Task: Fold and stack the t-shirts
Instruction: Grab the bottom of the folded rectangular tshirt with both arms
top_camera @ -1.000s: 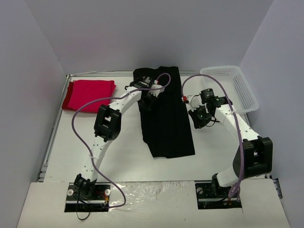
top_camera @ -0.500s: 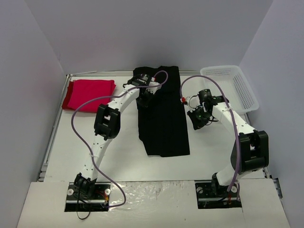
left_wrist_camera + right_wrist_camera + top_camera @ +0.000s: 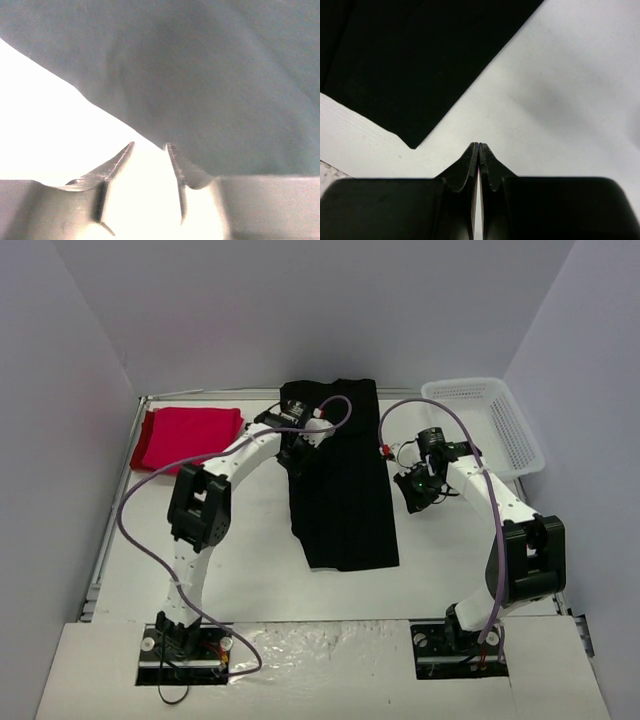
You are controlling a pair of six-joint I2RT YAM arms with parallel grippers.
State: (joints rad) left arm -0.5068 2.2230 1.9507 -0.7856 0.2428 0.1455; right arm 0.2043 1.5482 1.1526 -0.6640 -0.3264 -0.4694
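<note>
The black t-shirt (image 3: pixel 342 490) lies as a long folded strip down the middle of the table. The red t-shirt (image 3: pixel 188 438) rests folded at the far left. My left gripper (image 3: pixel 297 462) sits at the black shirt's left edge. In the left wrist view that gripper (image 3: pixel 150 146) is slightly open, only bright table between its fingers, with the black t-shirt (image 3: pixel 225 90) just ahead. My right gripper (image 3: pixel 410 498) hovers right of the shirt. Seen from the right wrist, this gripper (image 3: pixel 478 145) is shut on nothing, over bare table, the black t-shirt (image 3: pixel 410 65) beyond it.
A white mesh basket (image 3: pixel 500 425) stands at the far right corner. White walls close in the table on three sides. The left arm's elbow (image 3: pixel 198 505) hangs over the left half of the table.
The left gripper has opened and let go of the black shirt's edge. Its elbow swung left. The shirt's near end drew back and straightened; the right gripper edged slightly left.
</note>
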